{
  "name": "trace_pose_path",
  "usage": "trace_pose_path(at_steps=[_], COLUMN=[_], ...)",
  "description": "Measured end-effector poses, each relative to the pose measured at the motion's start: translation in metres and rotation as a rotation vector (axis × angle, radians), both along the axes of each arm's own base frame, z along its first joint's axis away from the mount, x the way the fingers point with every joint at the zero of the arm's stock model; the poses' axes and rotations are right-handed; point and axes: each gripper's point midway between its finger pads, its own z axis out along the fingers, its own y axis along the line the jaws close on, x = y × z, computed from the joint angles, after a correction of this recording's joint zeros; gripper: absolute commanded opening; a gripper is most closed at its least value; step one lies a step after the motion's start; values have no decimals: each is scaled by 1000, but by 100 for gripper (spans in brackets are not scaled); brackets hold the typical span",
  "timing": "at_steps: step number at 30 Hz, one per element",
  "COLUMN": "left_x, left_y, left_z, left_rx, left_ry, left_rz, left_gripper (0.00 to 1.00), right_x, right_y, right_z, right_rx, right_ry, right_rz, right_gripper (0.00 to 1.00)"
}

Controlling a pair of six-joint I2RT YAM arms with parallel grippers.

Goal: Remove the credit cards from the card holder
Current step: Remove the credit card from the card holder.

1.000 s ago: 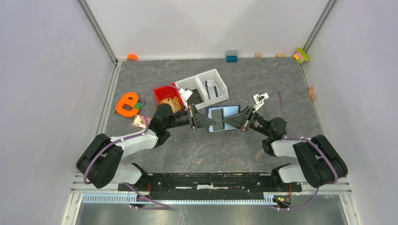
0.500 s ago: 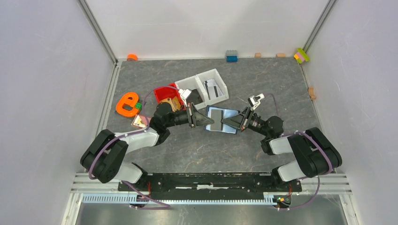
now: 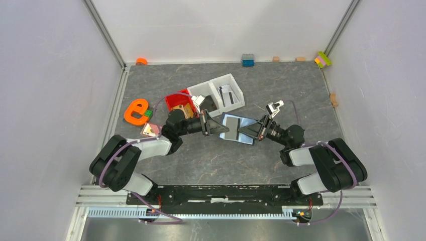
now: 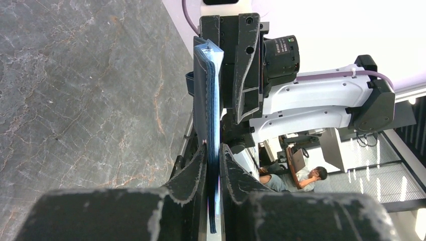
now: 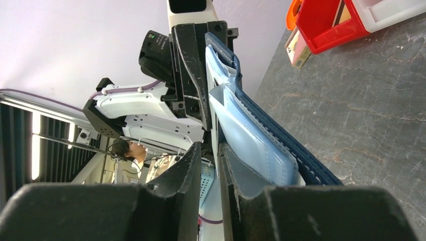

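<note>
Card holder (image 3: 245,122): navy outside with pale stitching, light blue pocket layers inside. It is spread open between the two arms over the middle of the grey marbled table (image 3: 201,160), just on the near side of the white bin (image 3: 232,78). The inner face is turned up and slightly tilted. One dark grey card (image 3: 231,128) lies flat against the light blue lining. I cannot tell whether the holder touches the table.

Left wrist view: the holder (image 4: 205,95) is seen edge-on, with the navy cover toward the table and a thin light layer on the other side.

Left gripper (image 3: 222,129) (image 4: 212,148): the jaws are nearly closed and pinch the holder's left edge, with both fingers pressed on it.

Right gripper (image 3: 241,131) (image 5: 217,148): the jaws are only a sliver apart, still open around a thin pale layer near the holder's middle. I cannot tell whether that layer is a pocket flap or a card edge. The navy cover and blue pockets (image 5: 253,138) bulge out past the finger nearest the table.

The two grippers face each other tip to tip across the holder.

The red bin (image 3: 174,97) sits left of the white bin, behind the left arm.
</note>
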Motion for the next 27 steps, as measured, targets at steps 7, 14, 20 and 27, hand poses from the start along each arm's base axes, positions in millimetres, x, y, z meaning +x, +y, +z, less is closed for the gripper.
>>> trace_pose_path(at_steps=[7,14,20,27], left_x=[1,1,1,2], left_y=[0,0,1,2], left_z=[0,0,0,3], left_rx=[-9,-12,-12,-19], left_ry=[13,14,14,3], left_rz=[-5,-9,-7,-4], left_gripper=[2,2,2,2], right_x=[-2,-3,-4,-6], right_y=[-1,-1,-1,-2], right_z=[5,6,7,13], right_rx=[4,3,0,-10], right_ry=[-27,-35,-51,-127], right_rz=[-1,2,0,-5], right_gripper=[25,27,26,26])
